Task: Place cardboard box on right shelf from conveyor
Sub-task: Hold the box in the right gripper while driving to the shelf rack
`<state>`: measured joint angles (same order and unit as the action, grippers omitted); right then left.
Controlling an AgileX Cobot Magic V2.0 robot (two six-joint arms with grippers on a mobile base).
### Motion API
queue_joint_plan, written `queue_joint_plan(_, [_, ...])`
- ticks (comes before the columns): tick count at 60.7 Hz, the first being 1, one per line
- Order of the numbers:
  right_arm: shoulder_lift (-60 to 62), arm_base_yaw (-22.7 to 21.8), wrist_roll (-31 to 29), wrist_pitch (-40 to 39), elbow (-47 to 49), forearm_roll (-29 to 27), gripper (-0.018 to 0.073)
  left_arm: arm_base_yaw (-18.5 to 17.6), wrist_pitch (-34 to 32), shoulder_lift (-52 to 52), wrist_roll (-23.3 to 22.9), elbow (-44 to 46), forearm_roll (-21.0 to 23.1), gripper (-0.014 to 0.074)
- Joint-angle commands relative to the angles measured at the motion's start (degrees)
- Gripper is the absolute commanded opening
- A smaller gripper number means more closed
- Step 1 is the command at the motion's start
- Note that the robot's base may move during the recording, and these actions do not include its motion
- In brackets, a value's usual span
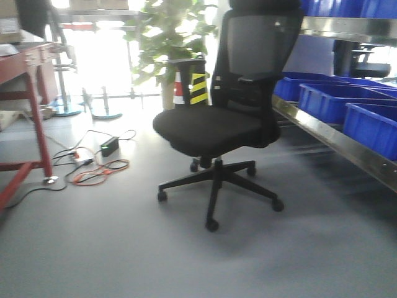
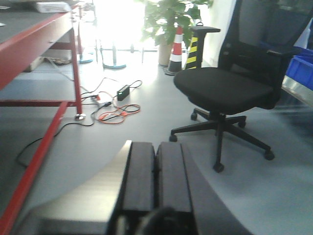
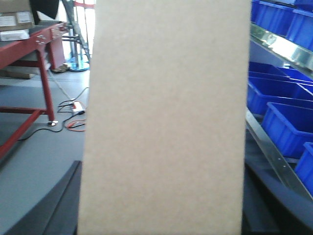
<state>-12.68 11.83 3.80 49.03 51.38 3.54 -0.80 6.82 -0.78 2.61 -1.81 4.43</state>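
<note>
Right gripper (image 3: 161, 208): I am clamping the box (image 3: 166, 112). My 2 dark fingers (image 3: 44, 208) are sitting against its left and right sides at the bottom of the right wrist view.
Box: it is standing upright in my right grip, with 1 plain tan face filling the middle of the right wrist view from top to bottom. It is hanging over the grey floor, off the conveyor (image 3: 29, 44) and not yet on the shelf (image 3: 281, 46).
Left gripper (image 2: 155, 147): I am keeping it closed, with the 2 black pads (image 2: 139, 176) pressing flat against each other and pointing out over the floor.
Conveyor: it is running along my left, a dark belt on a red frame, well apart from the box.
Shelf: its steel lip is slanting along my right, near the box but not touching it.
Bins (image 1: 329, 99): blue ones are lining the shelf in a row, and more are sitting on the level above.
Chair (image 1: 217, 124): a black office chair is standing on the floor ahead, between conveyor and shelf.
Cables (image 1: 99, 167): orange and black leads are lying coiled on the floor by the conveyor leg.
Front view: it is showing neither the box nor my grippers.
</note>
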Motion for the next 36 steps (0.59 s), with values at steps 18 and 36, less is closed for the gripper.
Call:
queue_joint_plan(18, [-0.99, -0.02, -0.58, -6.04, 1.54, 0.45, 0.0217, 0.24, -4.89, -0.84, 0.02, -0.46, 0.34, -0.0116])
queue_joint_plan(36, [-0.99, -0.02, -0.58, -6.04, 1.54, 0.45, 0.0217, 0.24, -4.89, -0.84, 0.02, -0.46, 0.34, -0.0116])
